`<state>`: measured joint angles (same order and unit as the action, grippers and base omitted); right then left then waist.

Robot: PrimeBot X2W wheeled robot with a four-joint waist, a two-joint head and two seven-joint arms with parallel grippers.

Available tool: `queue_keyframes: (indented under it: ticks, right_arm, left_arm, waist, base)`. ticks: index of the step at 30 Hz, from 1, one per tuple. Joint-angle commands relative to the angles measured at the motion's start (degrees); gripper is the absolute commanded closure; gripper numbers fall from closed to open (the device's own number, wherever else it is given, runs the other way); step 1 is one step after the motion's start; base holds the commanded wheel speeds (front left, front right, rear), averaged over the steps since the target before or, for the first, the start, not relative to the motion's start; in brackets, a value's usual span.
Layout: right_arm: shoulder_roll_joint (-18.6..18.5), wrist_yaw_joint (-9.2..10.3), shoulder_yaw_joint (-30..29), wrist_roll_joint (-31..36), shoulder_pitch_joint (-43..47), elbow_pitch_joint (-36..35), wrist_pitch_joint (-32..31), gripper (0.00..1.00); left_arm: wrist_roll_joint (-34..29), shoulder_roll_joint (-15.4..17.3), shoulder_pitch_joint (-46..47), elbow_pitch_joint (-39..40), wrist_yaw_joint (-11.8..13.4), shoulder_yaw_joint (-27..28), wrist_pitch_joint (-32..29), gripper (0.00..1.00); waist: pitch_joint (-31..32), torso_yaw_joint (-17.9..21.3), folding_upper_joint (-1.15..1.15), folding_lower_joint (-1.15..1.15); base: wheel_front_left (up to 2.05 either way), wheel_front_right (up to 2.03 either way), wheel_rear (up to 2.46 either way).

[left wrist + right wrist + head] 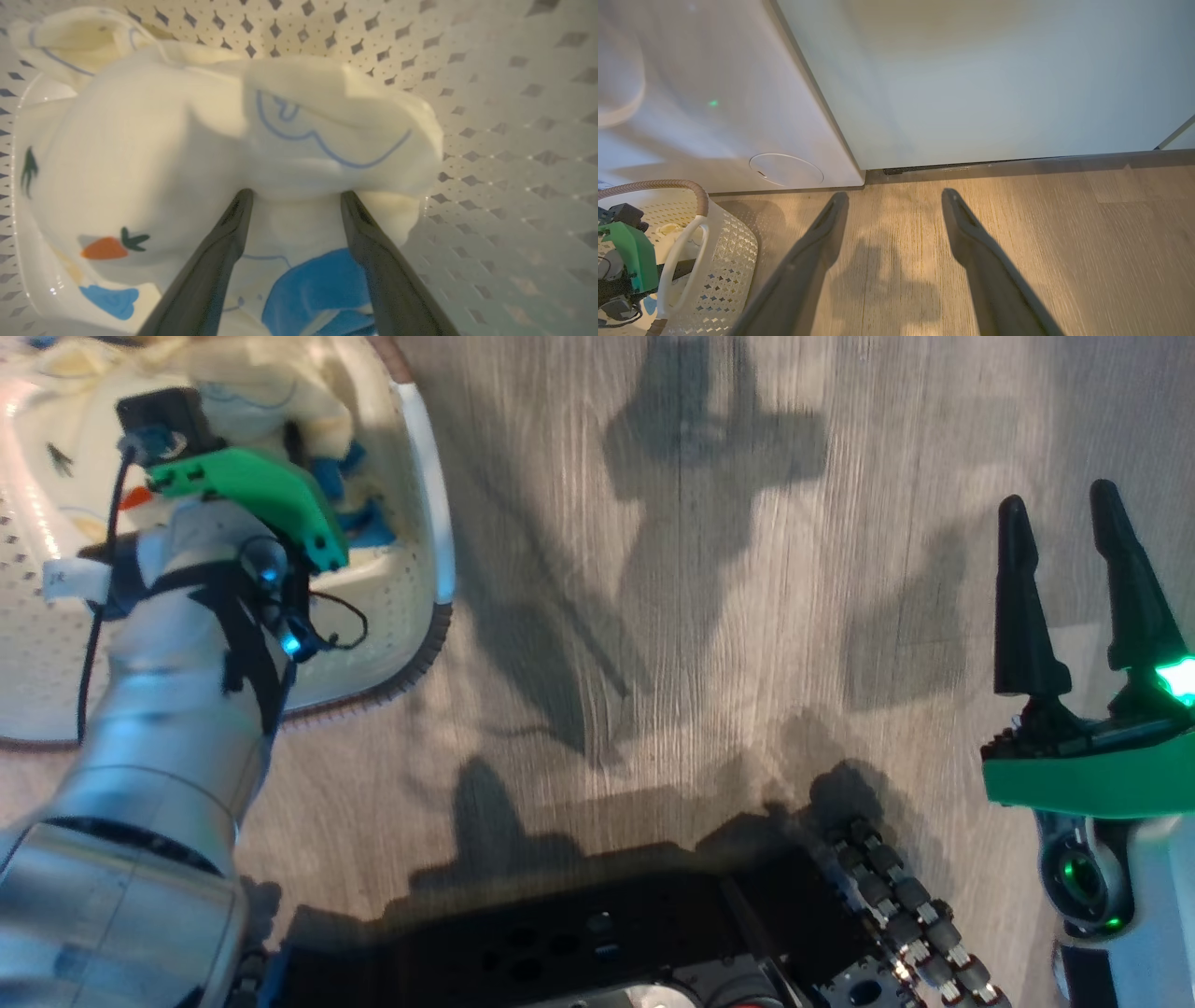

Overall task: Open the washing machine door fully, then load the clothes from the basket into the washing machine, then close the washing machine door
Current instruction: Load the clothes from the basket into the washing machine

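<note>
One basket [425, 588], one washing machine [714, 93]

The right gripper's [895, 196] 2 dark fingers stand wide apart above the wood floor [1064, 233]. Ahead, the white washing machine [714, 116] with its round cap [786, 169] sits beside a pale cabinet [971, 79]. The basket [733, 247] is at the lower left, with the left arm [630, 252] inside it.

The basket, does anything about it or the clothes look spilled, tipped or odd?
Nothing stands out. The basket stands upright on the wood floor beside the washing machine, the clothes lie bunched inside it, and the left gripper reaches into the pile with fingers open.
</note>
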<state>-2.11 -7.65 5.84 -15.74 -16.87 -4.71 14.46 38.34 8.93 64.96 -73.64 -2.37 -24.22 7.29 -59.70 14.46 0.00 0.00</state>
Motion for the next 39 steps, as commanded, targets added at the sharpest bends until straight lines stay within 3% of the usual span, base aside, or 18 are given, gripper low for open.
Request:
queue_keyframes:
  ticks: [1,6,7,8,9,10,25,39]
  right_arm:
    - [-0.76,0.16,1.05,-0.44,2.12,-1.68,0.53,0.0]
    - [-0.76,0.16,1.12,-0.71,2.34,-2.16,0.53,0.0]
    - [-0.76,0.16,1.06,-0.84,2.47,-2.24,0.53,0.0]
    - [-0.76,0.16,0.92,-0.74,2.66,-2.45,0.53,0.0]
    - [-0.76,0.16,0.89,-0.74,2.74,-2.56,0.53,0.0]
    - [-0.76,0.16,0.85,-0.73,2.8,-2.64,0.53,0.0]
    - [-0.86,0.16,-0.49,-0.24,1.76,-2.89,0.53,0.0]
    - [-2.22,0.16,-3.34,1.22,3.26,-3.02,0.53,0.0]
  left_arm:
    - [0.12,2.47,-0.59,0.06,0.76,0.95,-0.21,0.0]
    - [0.9,2.71,0.31,-0.11,2.68,1.53,-1.35,0.0]
    - [1.08,2.58,0.32,-0.14,2.86,1.6,-1.79,0.23]
    - [1.24,2.32,0.41,-0.18,3.32,1.58,-2.26,0.68]
    - [1.37,2.13,0.47,-0.19,3.32,1.6,-2.41,0.92]
    - [1.51,1.99,0.52,-0.2,3.46,1.66,-2.48,1.0]
    - [0.18,0.85,1.1,-0.28,3.26,-0.56,1.7,1.0]
    - [-2.88,-1.98,-0.88,3.37,3.76,-2.71,7.64,1.0]
  waist:
    - [-1.15,0.66,0.0,0.0]
    - [-2.6,1.19,0.0,0.0]
    - [-2.68,1.15,0.0,0.0]
    - [-2.86,1.03,0.0,0.0]
    - [-2.94,0.95,0.0,0.0]
    - [-3.01,0.86,0.0,0.0]
    - [-3.14,-2.05,0.0,0.0]
    - [2.84,-7.0,0.0,0.0]
  base:
    - [0.0,0.0,0.0]
    - [0.0,0.0,0.0]
    - [0.0,0.0,0.0]
    - [0.0,0.0,0.0]
    - [0.0,0.0,0.0]
    - [0.0,0.0,0.0]
    - [0.0,0.0,0.0]
    - [0.0,0.0,0.0]
